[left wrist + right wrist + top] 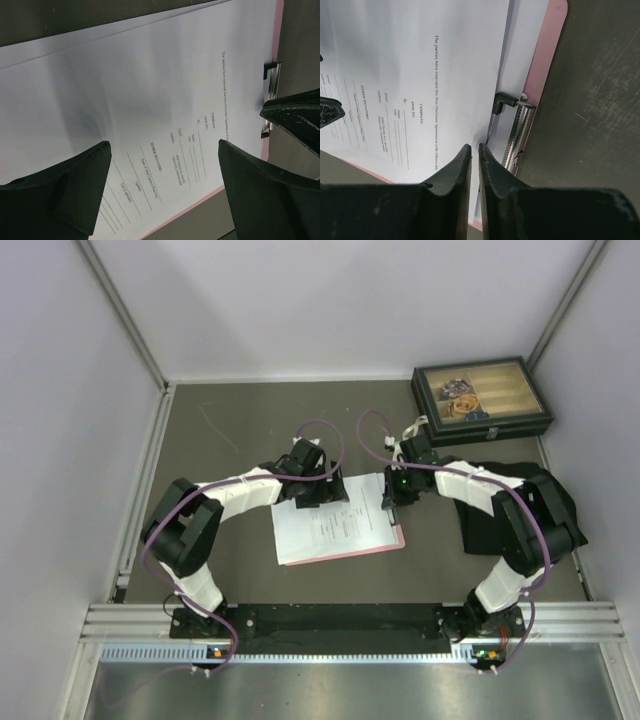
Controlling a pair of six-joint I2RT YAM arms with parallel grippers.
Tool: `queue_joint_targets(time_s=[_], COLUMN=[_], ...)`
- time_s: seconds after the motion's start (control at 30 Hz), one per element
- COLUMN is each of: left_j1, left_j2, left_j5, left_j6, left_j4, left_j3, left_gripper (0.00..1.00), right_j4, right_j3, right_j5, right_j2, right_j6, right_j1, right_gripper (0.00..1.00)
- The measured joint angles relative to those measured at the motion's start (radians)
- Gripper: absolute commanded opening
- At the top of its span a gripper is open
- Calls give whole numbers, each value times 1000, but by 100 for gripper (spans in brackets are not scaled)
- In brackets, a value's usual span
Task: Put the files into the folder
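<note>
Beside the clip (517, 130) of the folder (545, 50), the right claw (475, 147) stands nearly shut and empty, the left claw (162, 145) wide open over the files (325, 530), so tucking them under seems next, needing that clip lifted.

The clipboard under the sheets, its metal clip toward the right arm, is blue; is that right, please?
Not quite: the clipboard is pink, not blue, as the right wrist view shows; it lies under the sheets, metal clip toward the right arm.
</note>
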Motion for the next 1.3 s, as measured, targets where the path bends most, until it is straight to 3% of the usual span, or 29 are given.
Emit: queue_joint_targets(time_s=[0.33, 0.63, 0.83, 0.9, 0.97, 1.07, 1.3], left_j1=[0, 0, 0, 0, 0, 0, 0], left_j2=[-4, -4, -4, -4, -4, -5, -23], left_j5=[-3, -11, -30, -34, -41, -56, -93], left_j6=[9, 10, 10, 10, 10, 10, 20], left_j4=[-21, -27, -34, -34, -34, -35, -63], left_j3=[10, 12, 12, 12, 12, 12, 3], left_gripper=[93, 93, 93, 93, 94, 94, 95], right_j4=[-10, -21, -38, -52, -59, -72, -81], right_j3=[3, 11, 33, 43, 53, 79, 251], right_j5=[-6, 17, 86, 112, 125, 141, 151], right_j2=[0, 16, 23, 23, 23, 24, 108], right_j6=[9, 9, 10, 10, 10, 15, 5], right_j1=[2, 44, 90, 100, 101, 101, 99], right_gripper=[27, 27, 21, 25, 41, 53, 50])
